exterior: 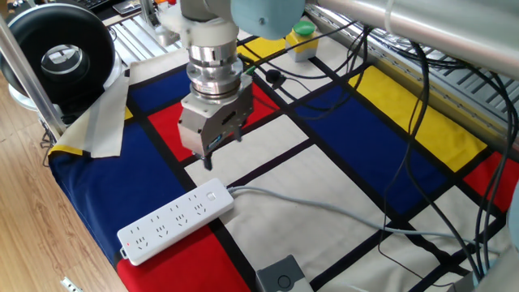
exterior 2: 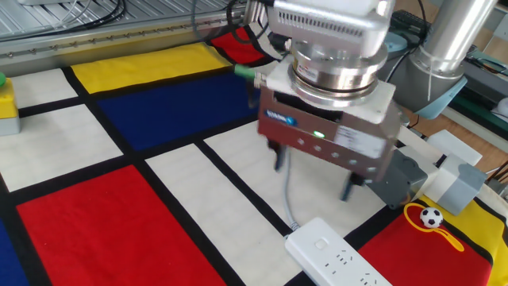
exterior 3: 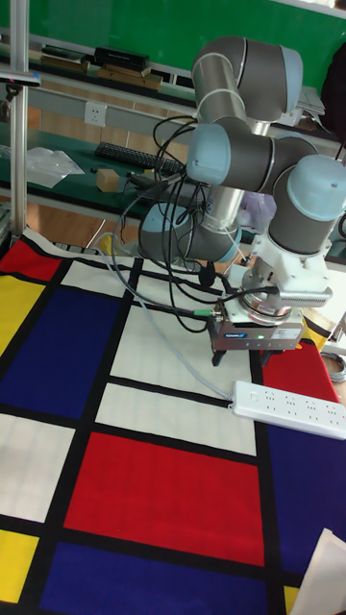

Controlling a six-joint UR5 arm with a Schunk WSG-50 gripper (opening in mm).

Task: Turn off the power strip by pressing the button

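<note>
Hovering above the counter, the gripper, fingers spread and empty, faces down toward the power strip; its button sits at the cord end, untouched.

A robotics lab or workshop. An industrial arm with grey joints and pale blue caps stands over a table covered with a cloth of red, blue, yellow and white blocks. Aluminium framing and loose black cables run along its edge. Behind, a green wall, a bench strewn with gear and a wall socket. A cable reel stands beside the table on a wood floor.
</note>
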